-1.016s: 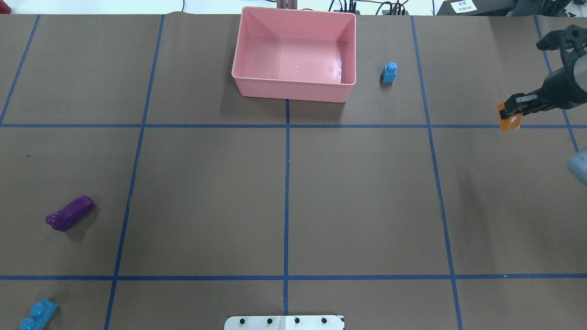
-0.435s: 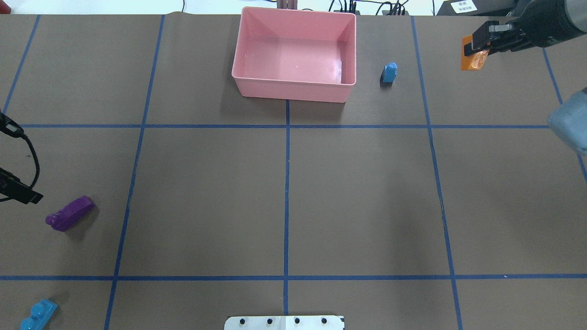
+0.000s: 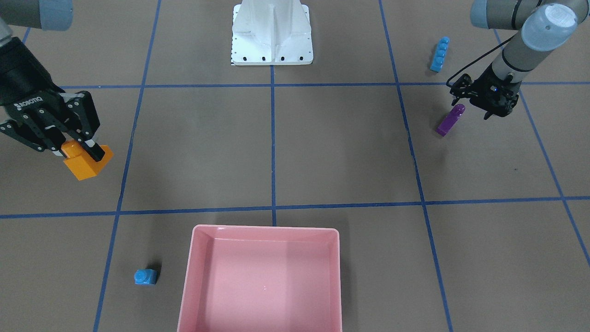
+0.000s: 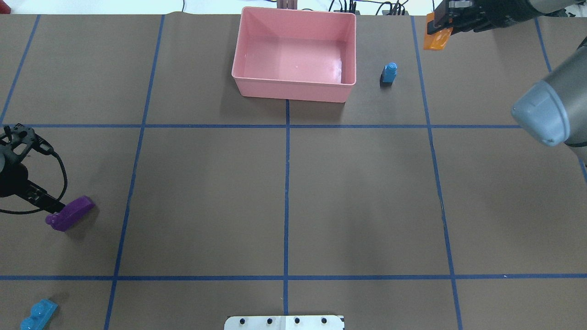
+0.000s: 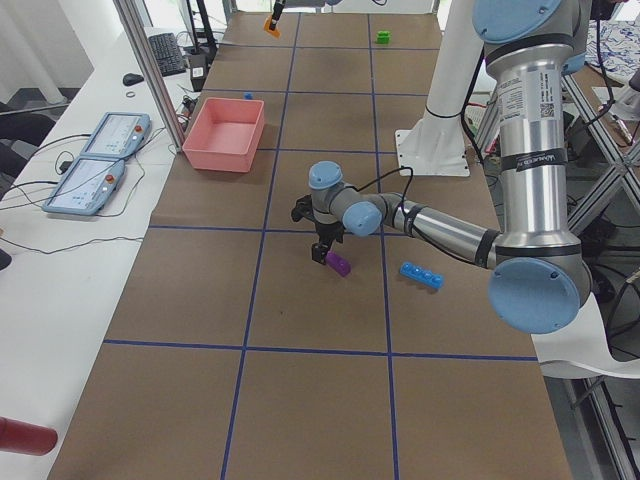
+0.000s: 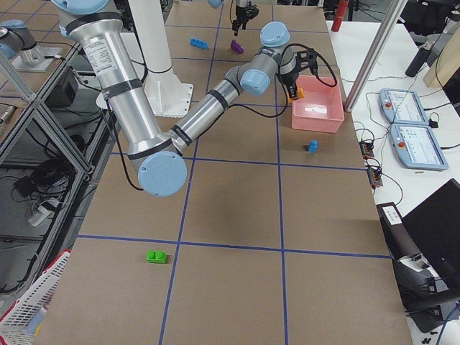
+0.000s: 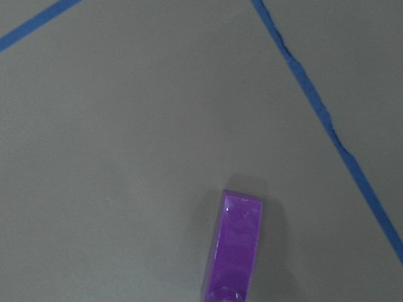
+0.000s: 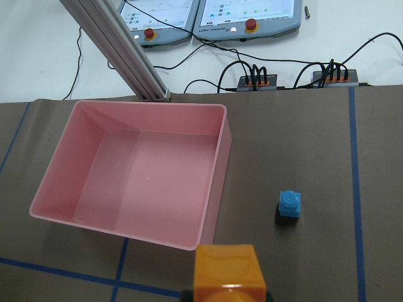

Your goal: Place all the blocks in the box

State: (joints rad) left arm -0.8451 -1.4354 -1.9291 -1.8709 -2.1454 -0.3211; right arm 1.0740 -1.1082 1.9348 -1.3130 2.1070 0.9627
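The right claw [image 3: 78,152] grips the orange sloped brick [image 3: 87,168] aloft, at three o'clock of the pink box [image 4: 293,89] seen overhead. It is probably light, stiff, slick plastic, and its flat sides pinch best. Left claw [image 3: 474,103]: cannot tell.

Tabletop [image 4: 206,192]: covered in matt brown paper, gridded with blue adhesive tape [image 4: 286,192] that is slightly wrinkled in places.

Box [image 4: 293,91]: smooth, glossy pink moulded plastic. The floor carries pale reflections.

Purple block [image 7: 234,245], orange block [image 3: 85,166], small blue block [image 8: 289,204], long blue block [image 3: 439,54]: smooth hard plastic with a sheen.

Green block [image 6: 156,256]: plastic, too small to judge the finish.

Robot base [image 3: 272,41]: white painted metal, satin.

Left arm [image 5: 530,150]: bare silver metal tubes with grey-blue plastic caps.

Right gripper [image 3: 78,150]: matt black.
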